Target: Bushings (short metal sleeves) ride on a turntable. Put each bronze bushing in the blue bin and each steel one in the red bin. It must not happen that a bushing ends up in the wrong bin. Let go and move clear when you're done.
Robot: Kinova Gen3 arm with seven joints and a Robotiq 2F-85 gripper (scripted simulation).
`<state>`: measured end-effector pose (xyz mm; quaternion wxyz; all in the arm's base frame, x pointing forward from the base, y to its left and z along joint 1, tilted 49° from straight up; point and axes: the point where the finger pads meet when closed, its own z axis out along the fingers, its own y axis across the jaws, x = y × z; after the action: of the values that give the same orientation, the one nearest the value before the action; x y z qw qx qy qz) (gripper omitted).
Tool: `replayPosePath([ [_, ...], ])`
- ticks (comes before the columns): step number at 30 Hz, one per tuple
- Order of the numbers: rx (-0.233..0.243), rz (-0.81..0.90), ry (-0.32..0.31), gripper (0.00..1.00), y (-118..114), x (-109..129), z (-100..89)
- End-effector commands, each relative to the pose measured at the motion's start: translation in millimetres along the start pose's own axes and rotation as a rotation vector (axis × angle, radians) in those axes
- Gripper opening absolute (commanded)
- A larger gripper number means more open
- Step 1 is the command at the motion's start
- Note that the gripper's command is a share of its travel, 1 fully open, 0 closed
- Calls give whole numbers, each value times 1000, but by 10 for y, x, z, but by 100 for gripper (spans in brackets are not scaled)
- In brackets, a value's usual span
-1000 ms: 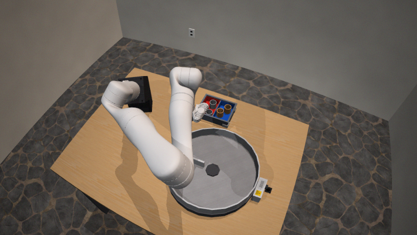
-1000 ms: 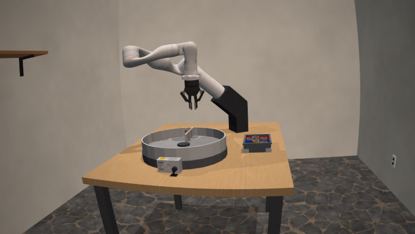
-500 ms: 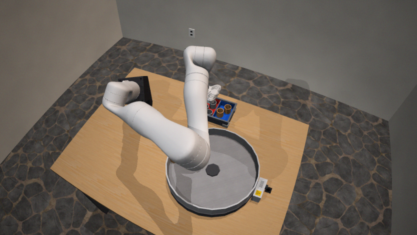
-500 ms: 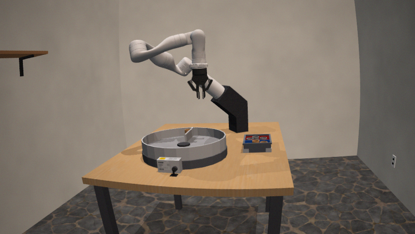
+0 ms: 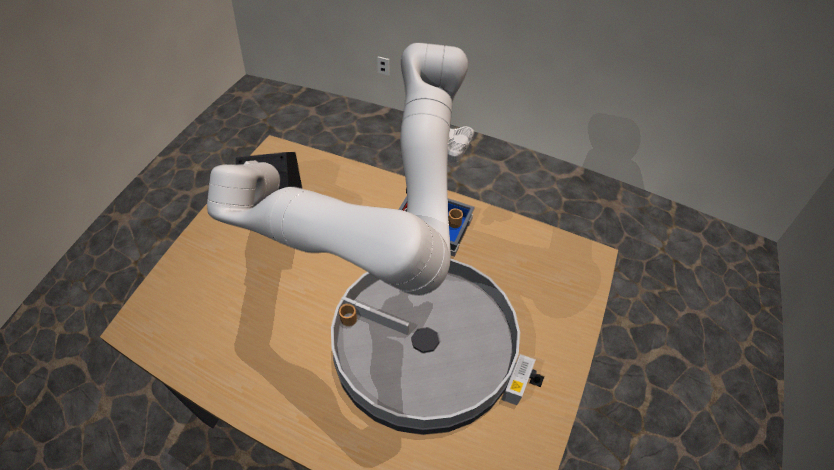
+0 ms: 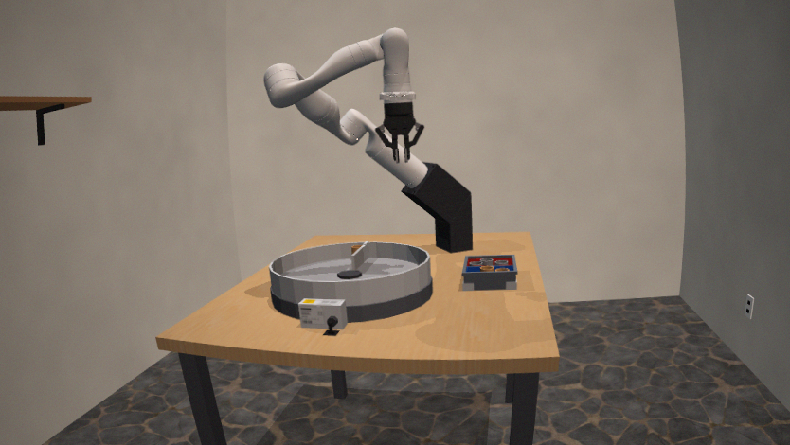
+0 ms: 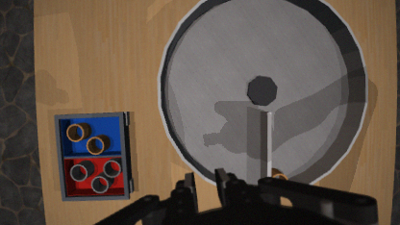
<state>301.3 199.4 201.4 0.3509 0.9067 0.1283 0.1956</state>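
We are looking at one bronze bushing (image 5: 348,315) riding on the turntable (image 5: 513,326). It is sitting upright against the rim wall, just beside the outer end of the straight vane (image 5: 382,315) that runs out from the dark hub (image 5: 424,339), on the side of the disc facing the table edge where the arm's black pedestal (image 6: 453,215) stands. We are judging that the vane is there to sweep parts round and pin them at the wall, which would explain the bushing's spot.

The sorting tray is lying about midway along a side edge of the table (image 6: 470,342). Its blue bin (image 7: 108,126) is holding two bronze sleeves and its red bin (image 7: 69,188) three steel ones, so we are counting this bushing as the last piece (no other is showing on the disc).

The gripper (image 6: 402,154) is hanging high above the tabletop with its fingers drawn narrow and nothing between them. The arm is folding back on itself, elbow raised, with the last link pointing straight down. From the wrist view, both tray and turntable are lying well below. We are expecting that a fresh descent onto the bushing is needed.
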Motion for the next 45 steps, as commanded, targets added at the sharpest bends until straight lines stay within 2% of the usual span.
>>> replayPosePath([
  [1, -4, -19, -5, 18, -62, -13, -44],
  [6, -4, -19, -5, 18, -398, 189, -453],
  [18, -4, -19, -5, 18, -398, 189, -453],
  [23, -2, 113, 54, 18, -399, 189, -456],
  [45, -5, 105, 40, 18, -395, 166, -450],
])
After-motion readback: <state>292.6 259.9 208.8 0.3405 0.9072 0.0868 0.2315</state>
